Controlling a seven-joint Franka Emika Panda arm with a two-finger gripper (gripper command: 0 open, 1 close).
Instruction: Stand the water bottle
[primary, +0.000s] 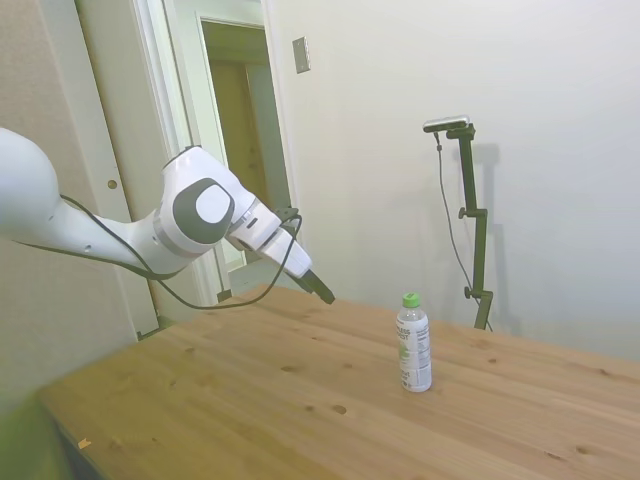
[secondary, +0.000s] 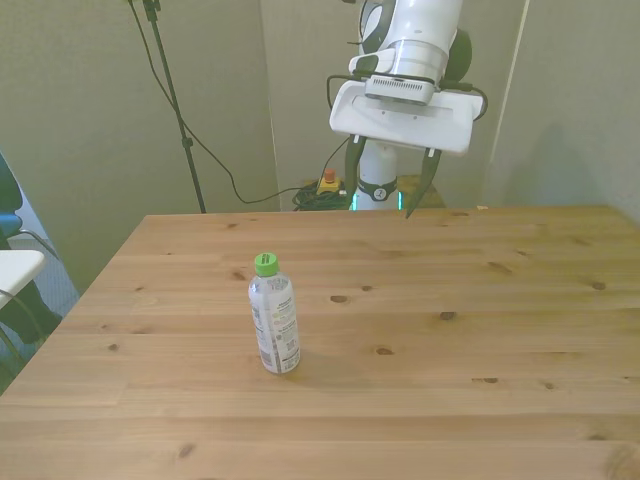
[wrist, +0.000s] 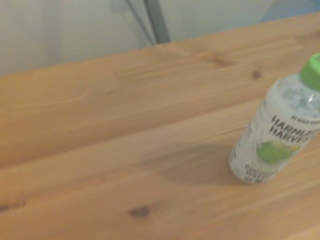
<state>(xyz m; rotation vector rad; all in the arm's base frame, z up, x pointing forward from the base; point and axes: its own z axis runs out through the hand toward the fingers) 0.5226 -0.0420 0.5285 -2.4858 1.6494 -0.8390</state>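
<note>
The water bottle (primary: 414, 345) stands upright on the wooden table (primary: 250, 400), green cap on top. In the front view the water bottle (secondary: 273, 316) is left of the table's middle. The wrist view catches the water bottle (wrist: 277, 131) and its green-printed label at the frame's edge. My gripper (secondary: 389, 193) hangs open above the table's far edge, well away from the bottle, with nothing between its fingers (secondary: 427, 185). In the side view the gripper (primary: 320, 287) is left of the bottle and higher.
Bare wood of the table (secondary: 480, 330) surrounds the bottle. Cables and a small red-buttoned box (secondary: 327, 183) lie by my base behind the table. A doorway (primary: 240, 120) is behind the arm.
</note>
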